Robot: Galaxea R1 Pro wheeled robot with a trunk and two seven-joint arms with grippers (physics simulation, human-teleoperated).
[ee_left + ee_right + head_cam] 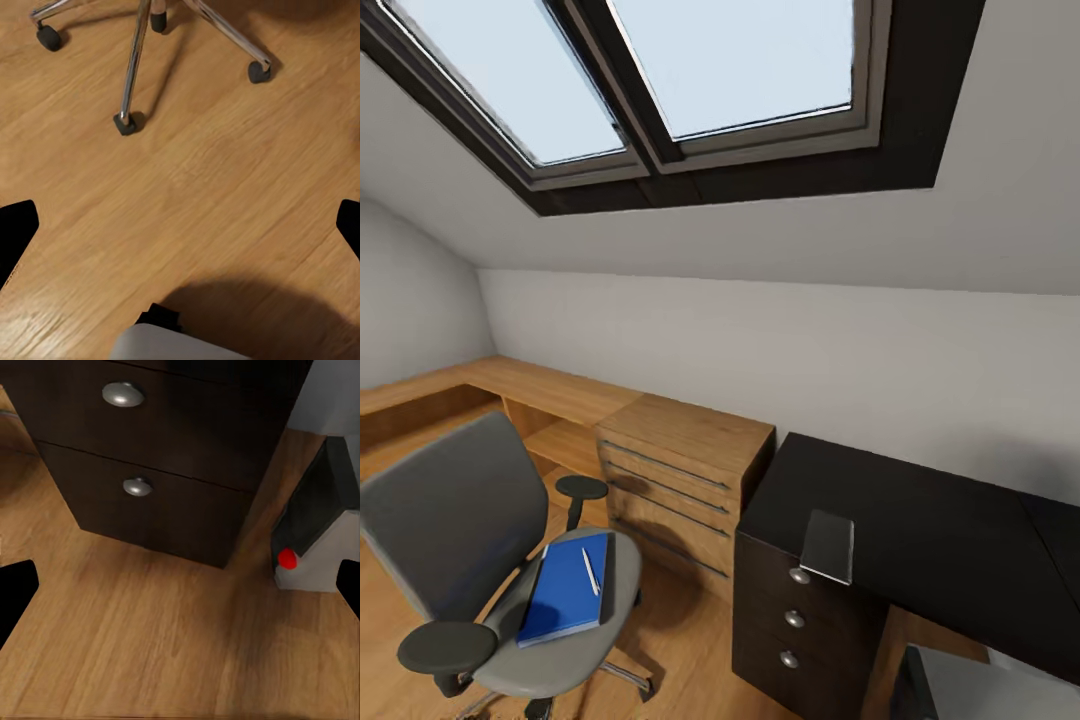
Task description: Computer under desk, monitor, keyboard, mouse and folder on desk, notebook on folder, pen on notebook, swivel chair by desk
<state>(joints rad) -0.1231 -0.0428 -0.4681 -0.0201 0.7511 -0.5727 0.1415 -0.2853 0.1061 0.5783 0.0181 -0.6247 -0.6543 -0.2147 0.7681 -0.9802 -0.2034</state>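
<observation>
We saw the folder (565,598) with the pen (591,571) on the swivel chair (455,520), at eight o'clock from the desk (920,540); both grippers' fingers (16,232) (15,589) stood wide, empty.

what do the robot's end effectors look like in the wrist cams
Little of them shows. In the left wrist view, the left end effector's fingertips are plain flat black shapes at the picture's two side edges, without markings or cables. The right end effector's fingertips look the same in the right wrist view: solid black, angular, unmarked.
</observation>
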